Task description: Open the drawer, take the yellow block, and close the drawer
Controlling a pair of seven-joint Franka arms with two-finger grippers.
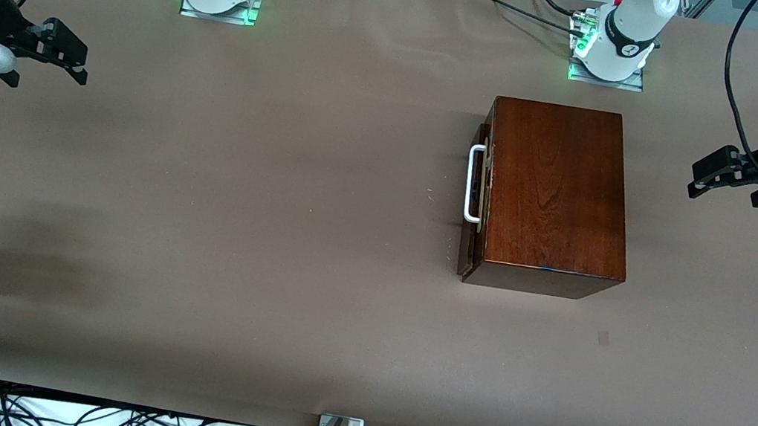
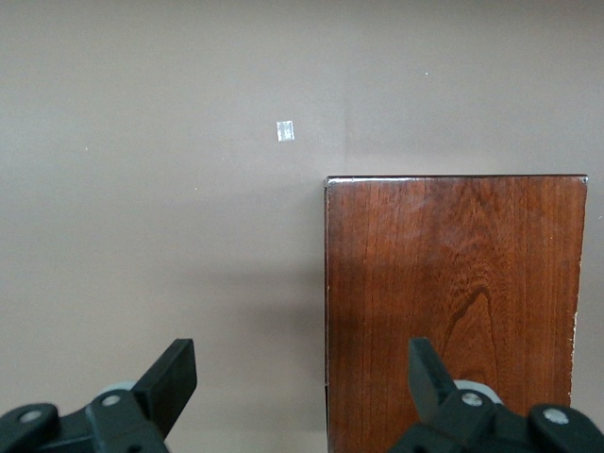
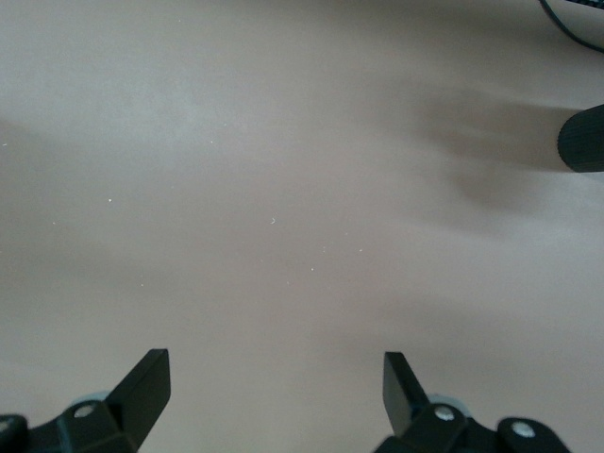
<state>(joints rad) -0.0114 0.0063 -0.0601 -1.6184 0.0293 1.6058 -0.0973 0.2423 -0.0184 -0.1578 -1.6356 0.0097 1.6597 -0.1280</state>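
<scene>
Drawer [image 1: 478, 190], shut, handle [image 1: 474, 184] facing the right arm's end of counter [image 1: 272, 227]; left hand [image 1: 712, 172] spread empty, nearer; right hand [image 1: 65, 53] spread empty, well apart; yellow block unseen.

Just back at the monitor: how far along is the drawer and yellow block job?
Nothing looks done. The drawer is shut, its white handle untouched, and no yellow block is in sight. Nothing is in hand: the right gripper hangs open over bare table at its end, and the left gripper hangs open beside the box. Opening, taking and closing all remain.
</scene>
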